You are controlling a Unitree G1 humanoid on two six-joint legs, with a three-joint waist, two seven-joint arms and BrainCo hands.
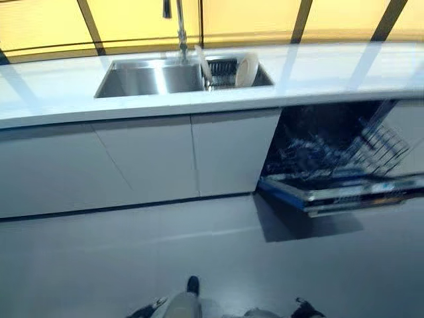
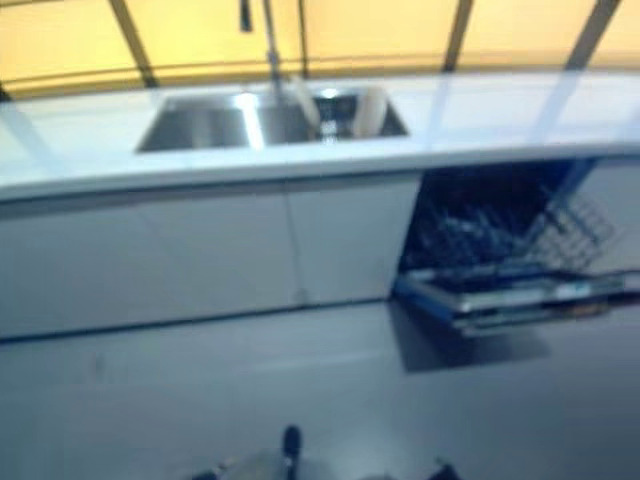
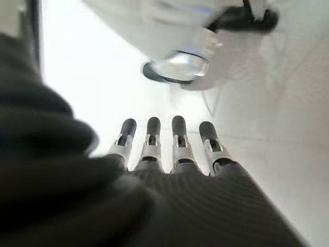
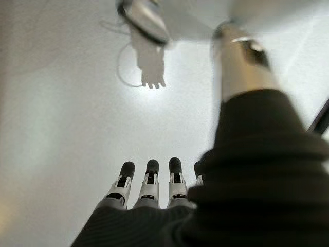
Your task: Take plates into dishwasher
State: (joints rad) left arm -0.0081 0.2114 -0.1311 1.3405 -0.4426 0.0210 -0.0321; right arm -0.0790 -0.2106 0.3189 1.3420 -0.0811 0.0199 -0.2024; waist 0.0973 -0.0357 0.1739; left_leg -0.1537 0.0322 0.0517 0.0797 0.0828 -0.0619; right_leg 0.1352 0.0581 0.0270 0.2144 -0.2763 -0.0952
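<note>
You stand well back from the long white counter (image 1: 318, 73), which runs across the whole head view, with the white cupboard doors (image 1: 146, 159) below it. The dishwasher (image 1: 331, 165) is at your right, under the counter; its door is folded down and the lower rack (image 1: 371, 149) is pulled out over it. The steel sink (image 1: 149, 77) is set into the counter more to your left, with the tap (image 1: 180, 26) behind it. The plates (image 1: 246, 70) stand on edge at the right end of the sink, in what looks like a dark drainer (how many plates there are I cannot tell).

The left robot hand (image 3: 164, 149) hangs down above the floor with straight fingers, apart and empty. The right robot hand (image 4: 149, 185) is the same: fingers straight, nothing between them.

In my judgement the task is at its beginning, in the approach step, since no plate is taken yet. The next move calls for you to step up to the sink, near enough to reach a plate, and to stay clear of the open dishwasher door.
</note>
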